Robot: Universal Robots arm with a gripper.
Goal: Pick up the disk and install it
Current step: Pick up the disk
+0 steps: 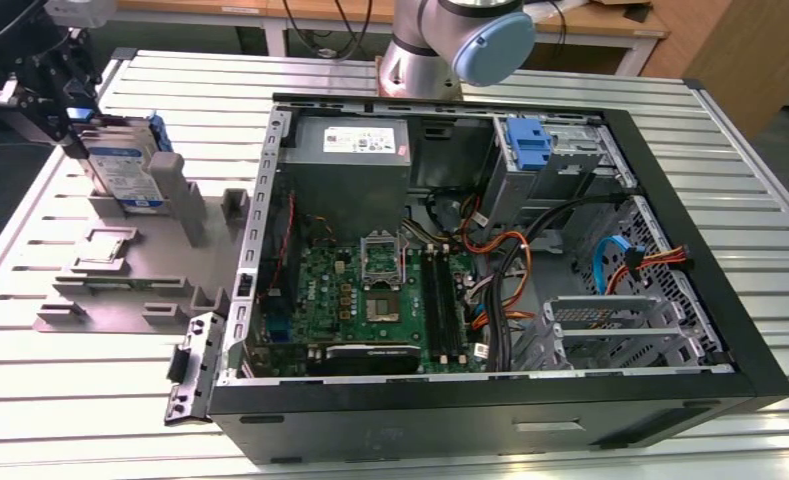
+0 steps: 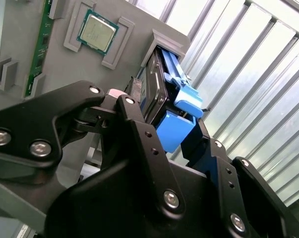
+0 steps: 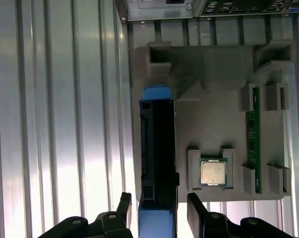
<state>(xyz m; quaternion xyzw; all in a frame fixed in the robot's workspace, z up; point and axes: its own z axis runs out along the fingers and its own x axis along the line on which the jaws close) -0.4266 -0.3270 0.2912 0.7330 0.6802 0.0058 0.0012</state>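
Ribbed silver metal table [image 1: 87, 400] under everything. On it, toward the exterior view's right, a black computer case [image 1: 501, 410] lying open, with a green motherboard [image 1: 367, 290] and many cables inside, and a grey power-supply box [image 1: 347, 150] at the far wall. Behind the case, the base of the robot arm [image 1: 441, 45]. Beside the case, toward the exterior view's left, a grey plastic holder [image 1: 114, 300] with several slots. Above its far end, the black gripper [image 1: 63, 120], pointing down. Jaws half open, one finger [image 3: 123, 208] on each side of the disk [image 3: 158, 144], with a thin gap on both sides in the first wrist view. Disk standing upright on its edge, seated in a slot of the holder, blue carrier around it. Near it on the holder, a green memory stick [image 3: 252, 139] and a small square processor [image 3: 212, 172], each in its own recess.
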